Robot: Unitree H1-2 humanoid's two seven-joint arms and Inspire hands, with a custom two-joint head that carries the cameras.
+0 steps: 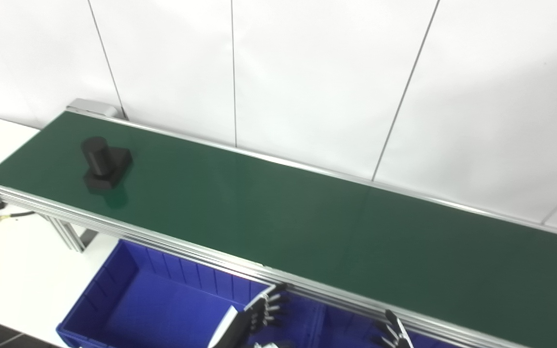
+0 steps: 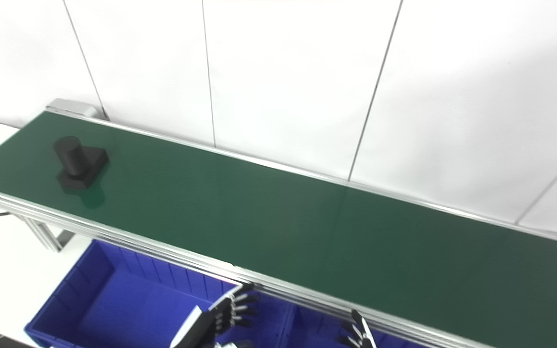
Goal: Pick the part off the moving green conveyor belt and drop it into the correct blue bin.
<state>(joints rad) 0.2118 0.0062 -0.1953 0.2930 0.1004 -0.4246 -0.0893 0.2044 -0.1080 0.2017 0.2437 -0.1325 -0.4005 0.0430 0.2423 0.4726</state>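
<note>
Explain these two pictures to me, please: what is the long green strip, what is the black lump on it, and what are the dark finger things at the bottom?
Both pictures come from two cameras side by side on a humanoid robot's head, so they show one scene from slightly different spots. The green strip is a conveyor belt with a metal frame, running along a white wall. The black lump is the part the robot has to sort: a short cylinder standing on a square block, near the belt's far left end. Below the belt's near edge sits a blue bin; I see nothing in its visible part. The dark fingers belong to the robot's left hand and right hand, both with fingers spread, holding nothing, low at the belt's near edge and far from the part.
</note>
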